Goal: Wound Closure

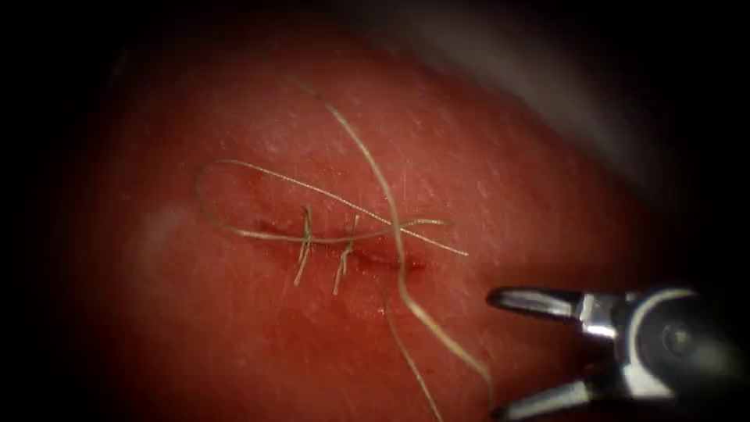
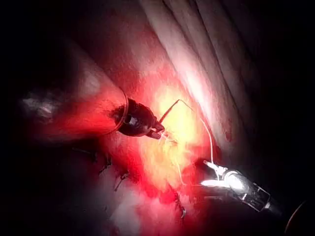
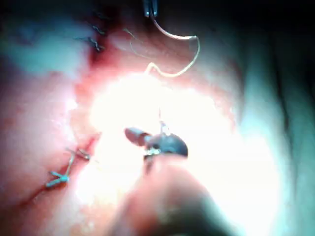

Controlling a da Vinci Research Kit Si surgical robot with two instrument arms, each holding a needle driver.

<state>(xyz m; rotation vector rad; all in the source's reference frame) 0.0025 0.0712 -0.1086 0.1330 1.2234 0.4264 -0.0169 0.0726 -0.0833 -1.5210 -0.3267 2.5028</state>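
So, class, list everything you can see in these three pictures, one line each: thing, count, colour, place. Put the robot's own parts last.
tissue: one piece, red, beneath everything.
cut: one, dark red, running across the middle of the endoscope view.
stitches: two in the endoscope view, pale, crossing the cut with short cut ends.
thread: two strands, pale, a loose one looping over the cut and a long one trailing down toward the right hand.
left hand: one, dark, shut on the thread.
right hand: one, silver, jaws open, holding nothing, below and right of the cut.
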